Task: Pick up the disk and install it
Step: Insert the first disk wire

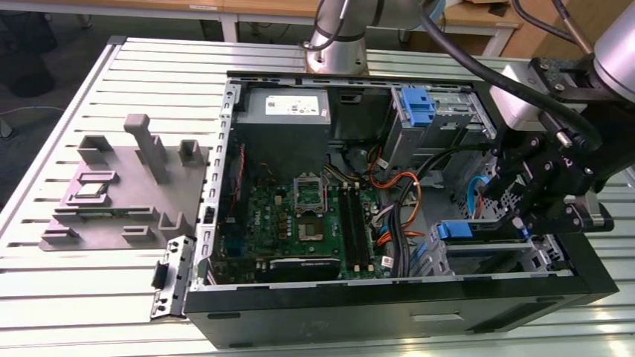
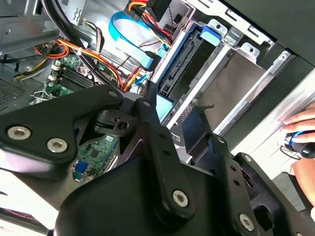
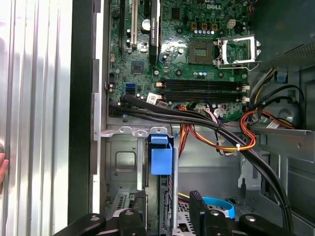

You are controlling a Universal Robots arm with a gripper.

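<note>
One disk (image 2: 187, 69) in bay (image 2: 237, 73), second wrist view

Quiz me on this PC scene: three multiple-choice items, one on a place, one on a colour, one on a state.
1. The disk is: A on the grey fixture; B in the drive cage; C on the table.
2. Its plastic bracket is: A blue; B red; C green.
3. The computer case is: A closed; B open; C upside down.
Answers: 1 B, it stands edgewise between the cage's metal walls in the second wrist view; 2 A, the bracket shows blue there too; 3 B, the motherboard lies bare in the exterior view.
</note>
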